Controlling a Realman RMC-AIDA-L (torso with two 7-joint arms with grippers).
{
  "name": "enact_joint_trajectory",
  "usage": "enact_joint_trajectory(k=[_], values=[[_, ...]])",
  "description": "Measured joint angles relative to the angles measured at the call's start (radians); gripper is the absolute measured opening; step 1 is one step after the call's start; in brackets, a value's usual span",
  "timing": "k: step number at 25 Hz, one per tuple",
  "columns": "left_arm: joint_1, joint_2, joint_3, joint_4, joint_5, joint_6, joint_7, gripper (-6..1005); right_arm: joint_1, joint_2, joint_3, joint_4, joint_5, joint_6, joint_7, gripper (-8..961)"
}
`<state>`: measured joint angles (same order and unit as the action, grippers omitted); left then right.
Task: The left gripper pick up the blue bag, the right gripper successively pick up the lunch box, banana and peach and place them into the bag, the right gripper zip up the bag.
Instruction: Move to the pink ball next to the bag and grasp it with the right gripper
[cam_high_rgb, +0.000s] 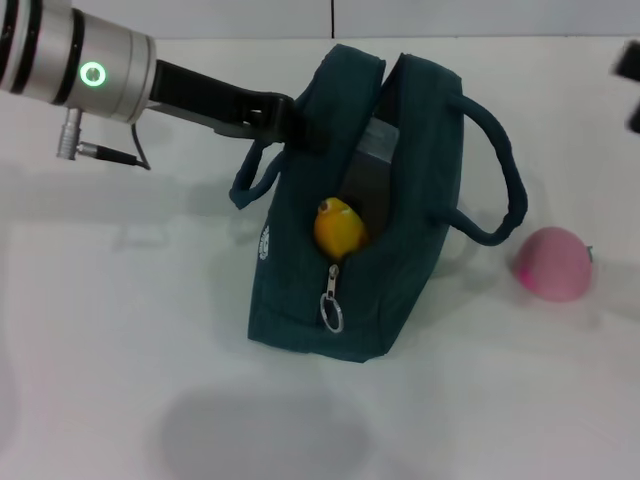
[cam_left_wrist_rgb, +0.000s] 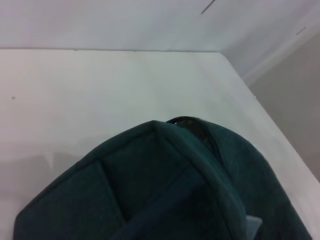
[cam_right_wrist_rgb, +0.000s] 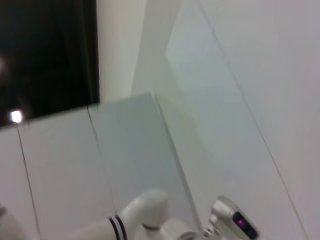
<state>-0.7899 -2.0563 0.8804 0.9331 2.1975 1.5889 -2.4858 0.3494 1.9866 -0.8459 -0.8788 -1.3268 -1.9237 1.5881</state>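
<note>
The blue bag (cam_high_rgb: 345, 300) stands in the middle of the table with its top unzipped, and it fills the lower part of the left wrist view (cam_left_wrist_rgb: 165, 190). My left gripper (cam_high_rgb: 293, 118) reaches in from the upper left and is shut on the bag's left rim beside one loop handle. One end of the banana (cam_high_rgb: 338, 228) pokes out of the opening just above the silver ring pull (cam_high_rgb: 332, 313). A grey flat edge (cam_high_rgb: 378, 140) deeper inside may be the lunch box; I cannot tell. The pink peach (cam_high_rgb: 553, 263) lies on the table right of the bag. A dark blurred part of my right gripper (cam_high_rgb: 630, 78) shows at the upper right edge.
The bag's right handle (cam_high_rgb: 505, 190) loops out toward the peach. A white table (cam_high_rgb: 120, 330) surrounds the bag, with its far edge and a wall behind. The right wrist view shows only walls, a dark window and part of the robot's body (cam_right_wrist_rgb: 150, 210).
</note>
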Motion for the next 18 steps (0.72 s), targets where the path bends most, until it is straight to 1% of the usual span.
enact_joint_trajectory(k=[2, 4, 6, 8, 10, 13, 16, 18], values=[[-0.001, 0.002, 0.0, -0.007, 0.0, -0.005, 0.005, 55, -0.081, 0.009, 0.012, -0.228, -0.028, 0.06, 0.09, 673], [-0.002, 0.003, 0.0, -0.008, 0.0, -0.009, 0.005, 55, -0.146, 0.014, 0.02, -0.453, -0.098, 0.128, 0.194, 670], [-0.002, 0.003, 0.0, -0.008, 0.001, -0.011, 0.005, 55, -0.167, 0.013, 0.045, -0.629, -0.205, 0.154, 0.316, 665], [-0.003, 0.004, 0.0, -0.008, 0.001, -0.012, 0.005, 54, -0.157, 0.013, 0.087, -0.764, -0.336, 0.141, 0.441, 660], [-0.006, 0.005, 0.0, -0.008, 0.001, -0.015, 0.004, 54, -0.134, 0.012, 0.115, -0.844, -0.46, 0.122, 0.533, 659], [-0.007, 0.008, 0.0, -0.007, 0.001, -0.02, 0.001, 54, -0.082, 0.012, 0.118, -0.891, -0.652, 0.116, 0.62, 665], [-0.019, 0.013, 0.0, -0.008, 0.001, -0.032, -0.003, 54, -0.037, 0.013, 0.1, -0.871, -0.794, 0.111, 0.65, 672], [-0.024, 0.013, 0.0, -0.008, 0.001, -0.037, -0.004, 54, -0.01, 0.015, 0.077, -0.833, -0.859, 0.11, 0.654, 676]])
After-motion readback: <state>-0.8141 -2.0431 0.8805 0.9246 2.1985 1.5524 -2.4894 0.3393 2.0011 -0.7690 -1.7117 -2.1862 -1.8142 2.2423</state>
